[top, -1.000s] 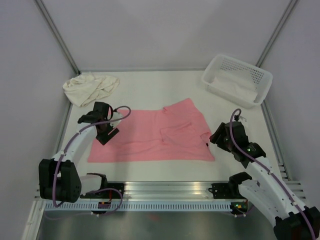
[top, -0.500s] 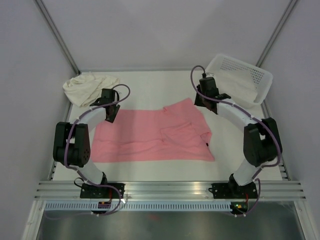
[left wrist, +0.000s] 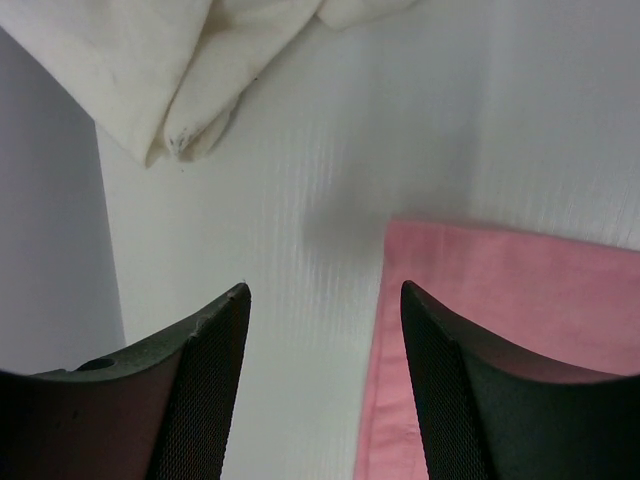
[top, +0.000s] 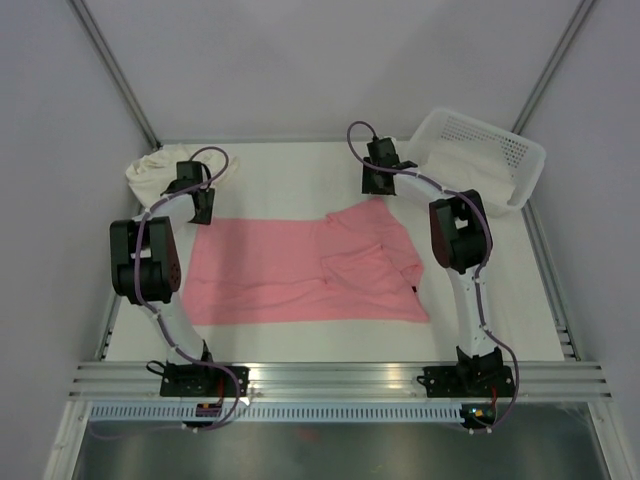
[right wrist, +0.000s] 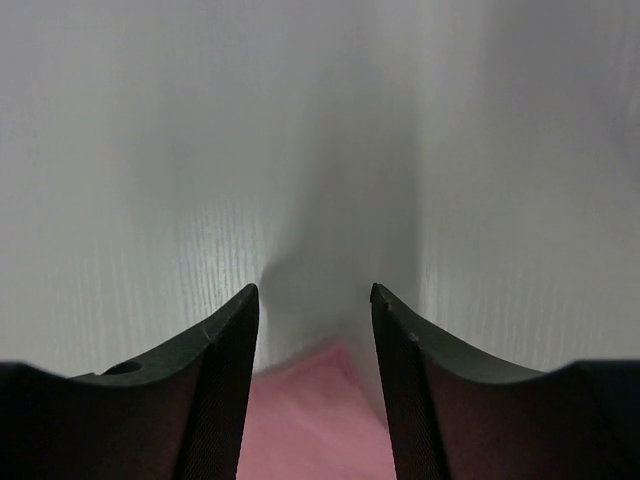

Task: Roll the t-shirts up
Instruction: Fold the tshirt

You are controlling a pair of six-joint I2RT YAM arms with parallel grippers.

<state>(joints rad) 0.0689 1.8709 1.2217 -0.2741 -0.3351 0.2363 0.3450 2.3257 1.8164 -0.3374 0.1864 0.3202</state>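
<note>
The salmon-pink t-shirt (top: 300,270) lies flat across the middle of the table, its right part folded over. My left gripper (top: 200,210) is open just above the shirt's far left corner (left wrist: 480,300), which lies under its right finger. My right gripper (top: 377,188) is open over the shirt's far right corner (right wrist: 320,420), which sits between its fingers. The cream t-shirt (top: 170,172) lies crumpled at the far left, also in the left wrist view (left wrist: 170,70).
A white perforated basket (top: 500,150) holding white cloth stands at the far right corner. Metal frame posts and pale walls enclose the table. The aluminium rail (top: 330,385) with the arm bases runs along the near edge.
Both arms have stretched away from the near side to the far edge of the pink shirt: the left to its far left corner, the right to its far right corner. The shirt has not moved.
</note>
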